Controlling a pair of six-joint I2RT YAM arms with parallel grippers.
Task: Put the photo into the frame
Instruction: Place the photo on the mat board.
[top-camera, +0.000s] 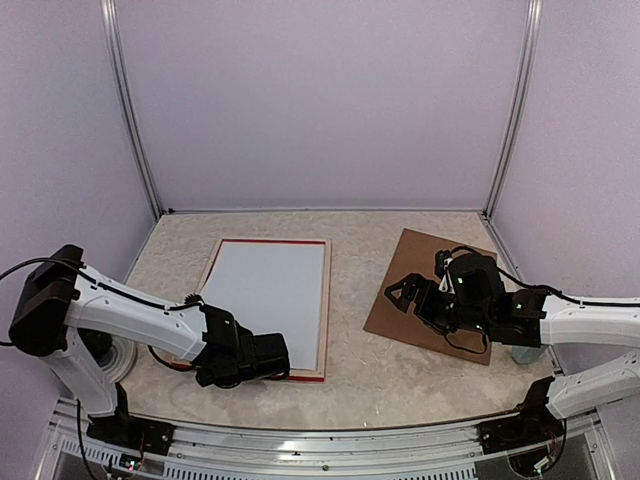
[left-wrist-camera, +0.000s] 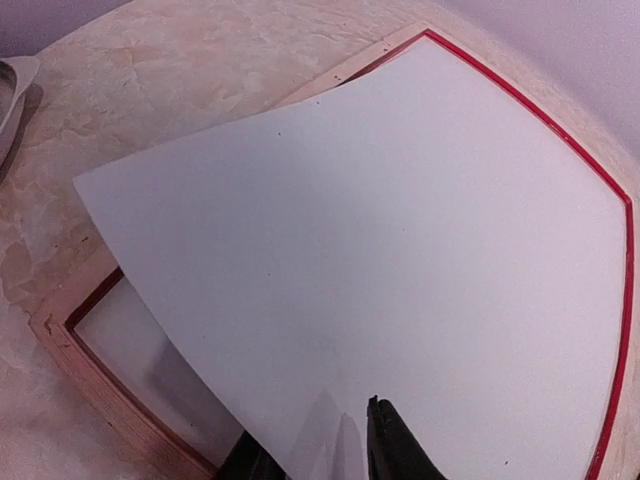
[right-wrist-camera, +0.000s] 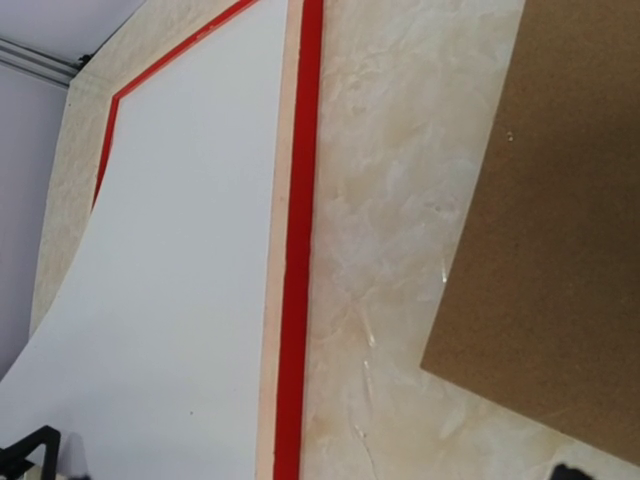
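The frame (top-camera: 325, 310) lies flat on the table, left of centre, with a thin red line and pale wood edges showing. A plain white sheet (top-camera: 268, 300) covers its opening, and no cat print shows on the side facing up. My left gripper (top-camera: 272, 358) is at the frame's near edge, partly open at the sheet's near edge (left-wrist-camera: 330, 300). That end is curled up above the frame (left-wrist-camera: 90, 350). One finger (left-wrist-camera: 395, 445) lies on top of the sheet and the other is under it. My right gripper (top-camera: 395, 293) is open and empty, over the backing board.
The brown backing board (top-camera: 440, 290) lies flat at the right, turned slightly askew; it also shows in the right wrist view (right-wrist-camera: 560, 220). Pale booth walls close the back and sides. A round white object (top-camera: 120, 360) sits near the frame's near left corner.
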